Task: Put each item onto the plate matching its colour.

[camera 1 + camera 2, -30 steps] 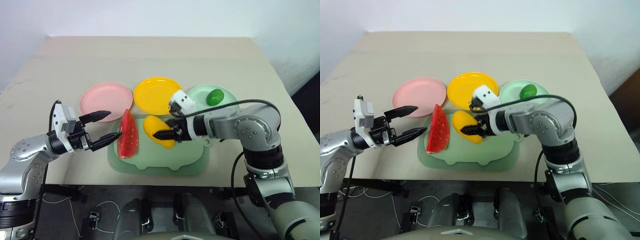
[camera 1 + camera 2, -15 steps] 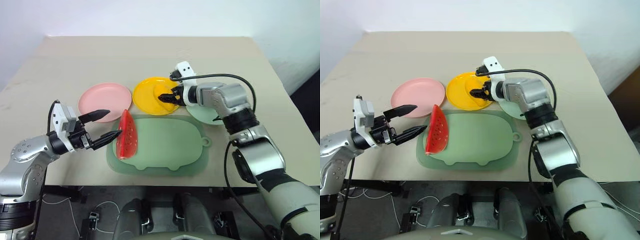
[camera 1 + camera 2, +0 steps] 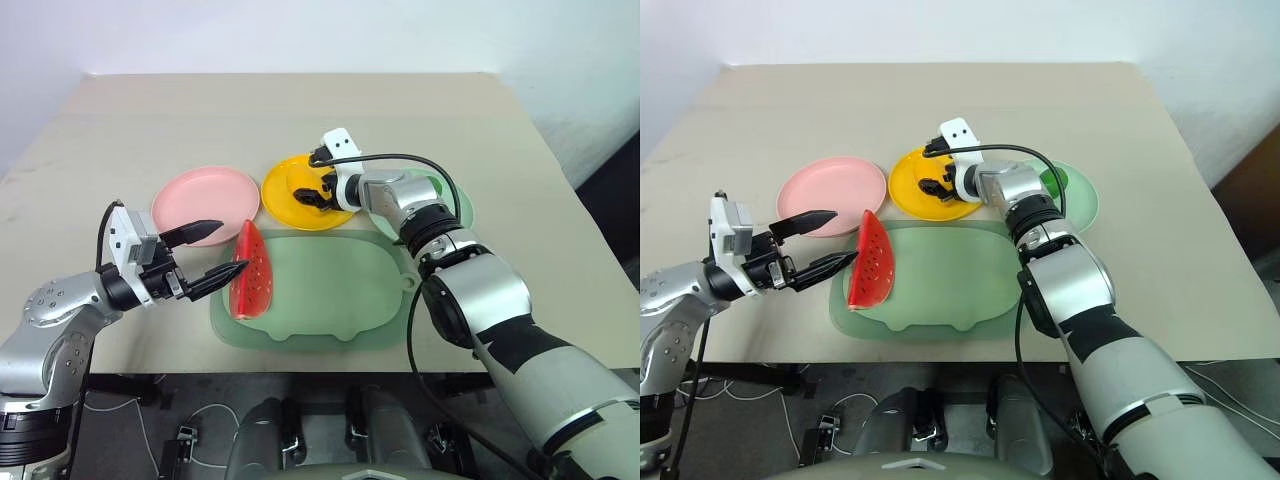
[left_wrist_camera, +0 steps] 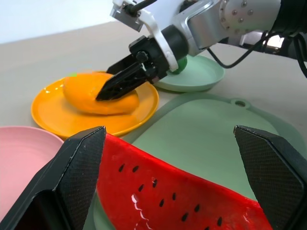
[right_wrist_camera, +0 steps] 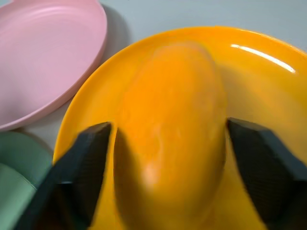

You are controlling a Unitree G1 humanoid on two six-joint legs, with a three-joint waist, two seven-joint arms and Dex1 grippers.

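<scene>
The yellow mango (image 5: 172, 129) lies on the yellow plate (image 3: 280, 200). My right gripper (image 3: 312, 192) is open, its fingers (image 5: 84, 167) spread to either side of the mango. The red watermelon wedge (image 3: 252, 270) rests on the left end of the pig-shaped tray. My left gripper (image 3: 222, 252) is open just left of it, pointing at the wedge. The pink plate (image 3: 205, 190) holds nothing. The dark green fruit (image 3: 1051, 180) sits on the mint plate (image 3: 1085, 205), partly behind my right arm.
The large green pig-shaped tray (image 3: 330, 290) lies at the table's front, just before the three plates. My right arm stretches over the tray's right side and the mint plate. Bare table lies behind the plates.
My right gripper carried the mango from the tray forward and left onto the yellow plate, and its fingers have spread off it. The left arm kept still.
</scene>
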